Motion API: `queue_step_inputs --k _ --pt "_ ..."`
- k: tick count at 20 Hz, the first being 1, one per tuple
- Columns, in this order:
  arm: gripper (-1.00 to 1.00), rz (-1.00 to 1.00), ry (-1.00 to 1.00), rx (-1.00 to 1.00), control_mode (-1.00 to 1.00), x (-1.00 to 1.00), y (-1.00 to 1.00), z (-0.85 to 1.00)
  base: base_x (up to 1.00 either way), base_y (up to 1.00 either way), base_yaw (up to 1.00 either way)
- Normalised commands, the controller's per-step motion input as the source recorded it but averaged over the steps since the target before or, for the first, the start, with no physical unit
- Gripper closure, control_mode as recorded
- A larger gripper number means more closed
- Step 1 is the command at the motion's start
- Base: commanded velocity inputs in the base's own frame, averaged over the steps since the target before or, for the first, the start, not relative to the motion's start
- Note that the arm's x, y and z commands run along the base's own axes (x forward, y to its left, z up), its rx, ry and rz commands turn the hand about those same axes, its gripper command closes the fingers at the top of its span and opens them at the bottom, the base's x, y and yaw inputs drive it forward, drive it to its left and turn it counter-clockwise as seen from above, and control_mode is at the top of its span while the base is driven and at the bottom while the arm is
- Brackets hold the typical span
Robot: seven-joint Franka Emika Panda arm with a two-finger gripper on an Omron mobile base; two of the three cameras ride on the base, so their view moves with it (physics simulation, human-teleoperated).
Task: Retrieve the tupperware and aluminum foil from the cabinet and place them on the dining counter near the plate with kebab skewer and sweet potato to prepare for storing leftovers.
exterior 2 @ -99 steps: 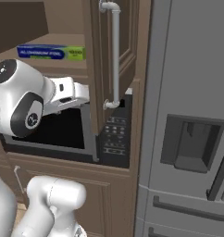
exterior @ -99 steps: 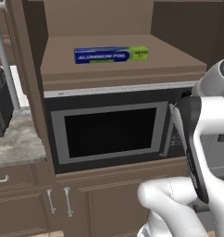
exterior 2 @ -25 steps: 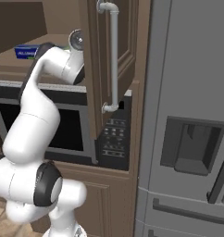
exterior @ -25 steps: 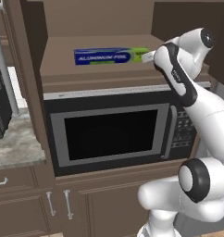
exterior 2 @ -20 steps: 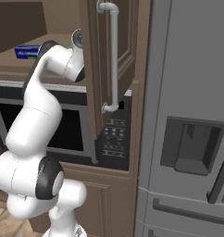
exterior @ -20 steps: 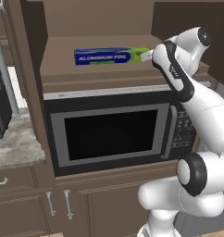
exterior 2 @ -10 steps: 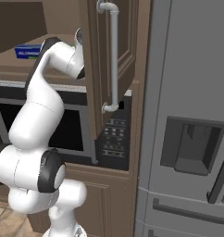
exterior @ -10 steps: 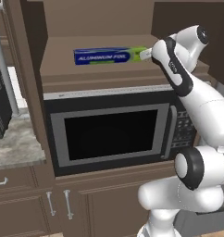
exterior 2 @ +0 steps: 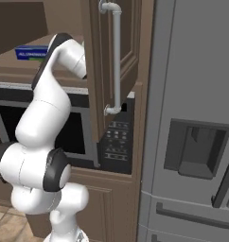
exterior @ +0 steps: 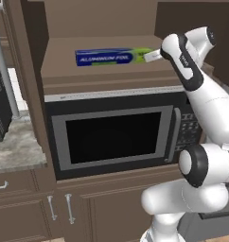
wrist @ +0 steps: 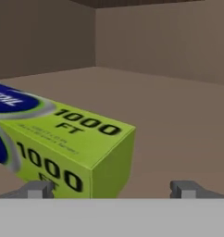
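The aluminum foil [exterior: 114, 56], a long blue box with a green end, lies on the shelf of the open wall cabinet [exterior: 102, 75] above the microwave. My gripper [exterior: 153, 55] is at the shelf's right, right by the box's green end. In the hand view the green end [wrist: 81, 148] marked "1000 FT" reaches in between my fingertips [wrist: 40, 189] from the left, and the gripper [wrist: 111, 189] is open, with nothing in its grasp. The blue end of the box [exterior 2: 31, 53] peeks out behind my arm. The cabinet door [exterior 2: 128, 47] with its white bar handle [exterior 2: 116, 56] stands open. The tupperware, plate and dining counter are out of view.
A black microwave [exterior: 111, 137] sits under the shelf, with brown base cabinets [exterior: 36, 212] below it. A grey fridge [exterior 2: 192, 142] stands to the right of the open door. A stone worktop [exterior: 12, 153] with a dark appliance [exterior: 0, 108] lies at the left.
The arm has risen from in front of the microwave to the shelf. Over the last second the hand has edged right, slightly back from the foil's green end. The box has not moved.
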Motion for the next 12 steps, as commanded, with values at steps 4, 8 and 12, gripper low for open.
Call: queue_step_inputs --k 4,8,12 --pt "-1.0 0.16 0.0 0.0 -1.0 0.34 0.0 0.0 0.0 0.0 0.0" --pt "-1.0 0.14 0.0 0.0 -1.0 0.38 0.0 0.0 0.0 0.0 0.0" --pt "-1.0 0.14 0.0 -0.01 -1.0 0.26 0.0 0.0 0.0 0.0 0.0"
